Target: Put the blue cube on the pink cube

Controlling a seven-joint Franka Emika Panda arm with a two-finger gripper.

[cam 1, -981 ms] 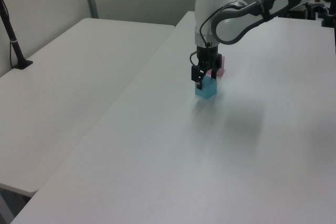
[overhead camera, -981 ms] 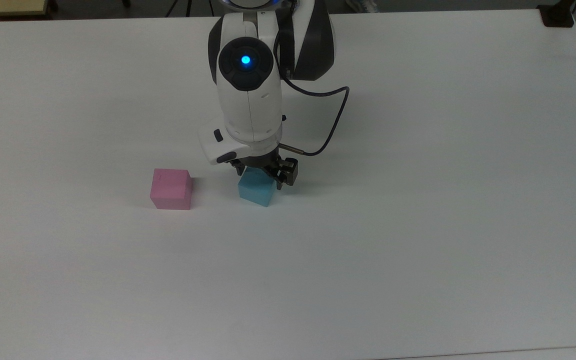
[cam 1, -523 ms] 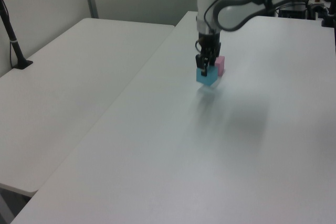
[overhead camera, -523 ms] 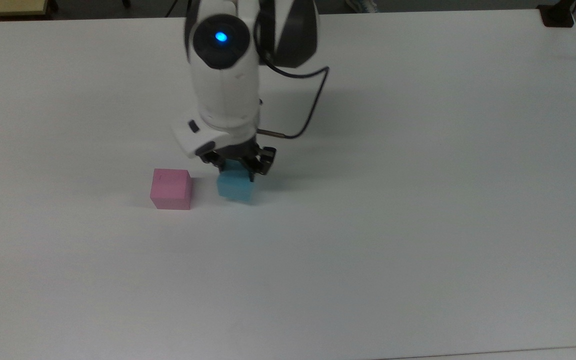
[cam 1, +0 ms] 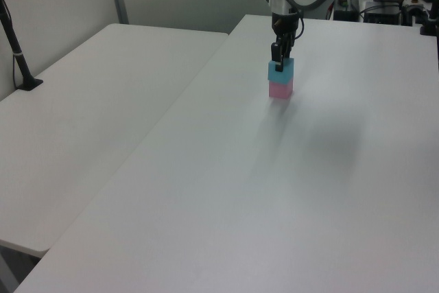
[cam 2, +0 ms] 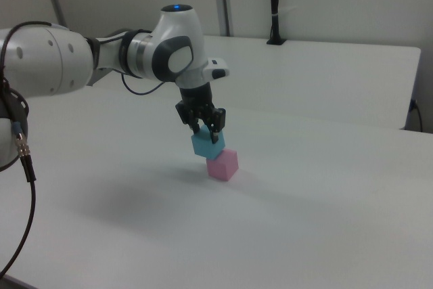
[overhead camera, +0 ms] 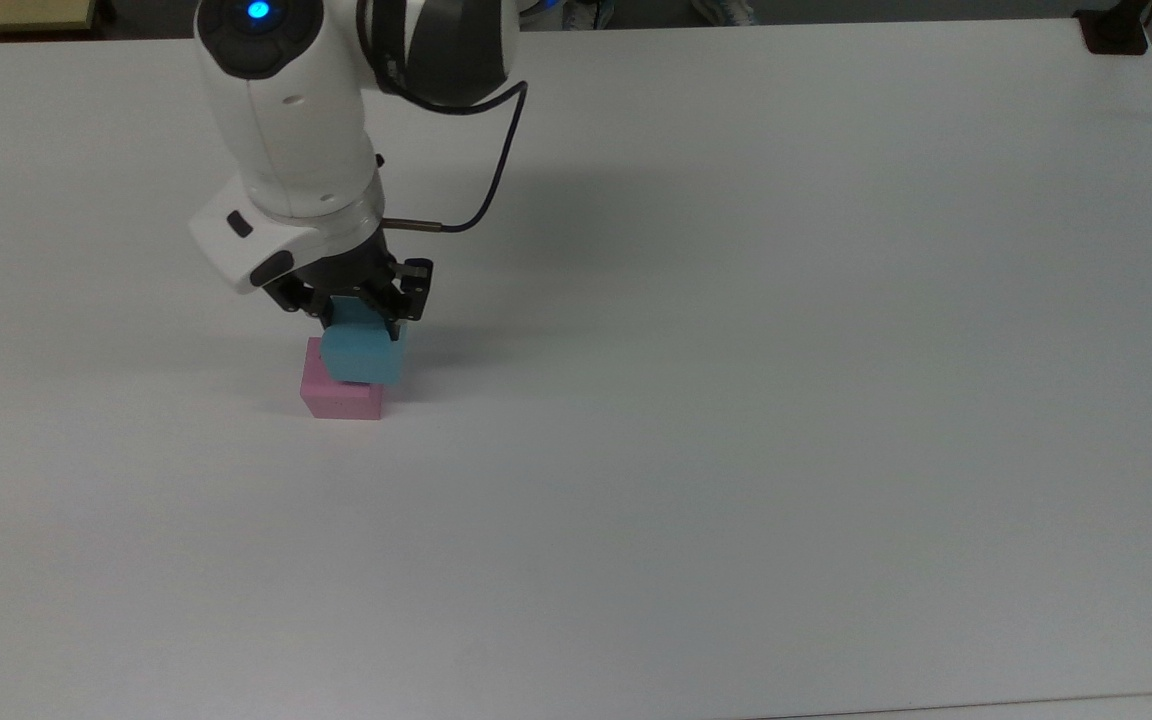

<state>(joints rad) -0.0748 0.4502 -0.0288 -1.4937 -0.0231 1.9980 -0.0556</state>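
Note:
My gripper (overhead camera: 360, 316) is shut on the blue cube (overhead camera: 364, 354) and holds it from above, right over the pink cube (overhead camera: 340, 399). In the left view the blue cube (cam 1: 280, 68) sits squarely above the pink cube (cam 1: 280, 88), with the gripper (cam 1: 279, 60) on top. In the right view the blue cube (cam 2: 207, 145) is slightly tilted and offset toward the right view's left of the pink cube (cam 2: 224, 164), under the gripper (cam 2: 205, 133). Whether the two cubes touch I cannot tell. The pink cube's top face is partly hidden.
The cubes are on a wide white table (overhead camera: 736, 450). A black cable (overhead camera: 491, 180) loops off the wrist. A black clamp (overhead camera: 1114, 30) sits at the table's far right corner. A second white table (cam 1: 89, 108) with a black post (cam 1: 17, 53) adjoins on the left view's left.
The arm has lifted the blue cube off the table and carried it toward the top view's left, from beside the pink cube to directly over it. The pink cube has not moved.

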